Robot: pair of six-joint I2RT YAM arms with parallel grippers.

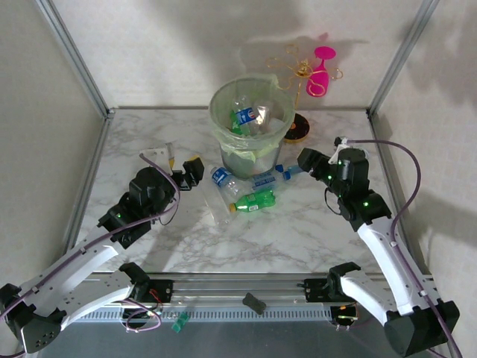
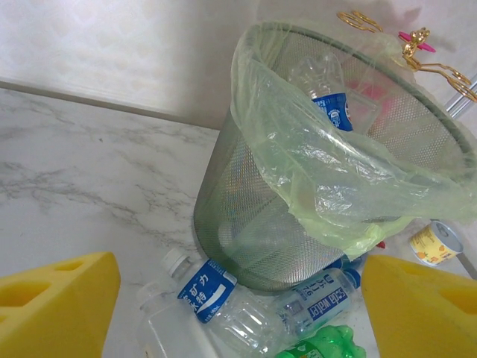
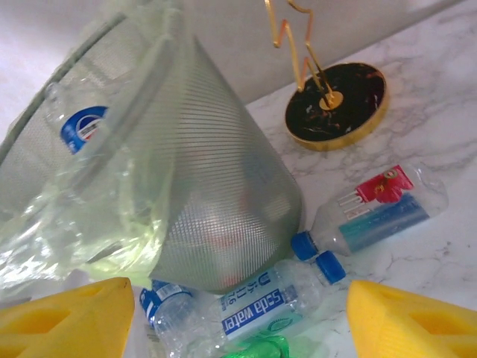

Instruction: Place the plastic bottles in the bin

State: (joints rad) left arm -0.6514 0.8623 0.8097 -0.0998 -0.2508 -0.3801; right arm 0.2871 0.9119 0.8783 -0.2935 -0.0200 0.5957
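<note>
Lined mesh bin [image 1: 257,155] upright and part-filled; more bottles [image 1: 231,185] lie at its foot.
The pale green bin, its bag liner folded over the rim, holds several clear bottles, one with a blue label [image 1: 244,117]. On their sides by its near base lie a white-capped blue-label bottle [image 2: 209,289], a blue-capped soda water bottle [image 3: 261,306] and a red-and-blue labelled bottle [image 3: 376,210]. A green bottle [image 1: 253,201] lies just in front of them.

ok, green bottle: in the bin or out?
Out. The green bottle lies on its side on the table, in front of the bin.
</note>
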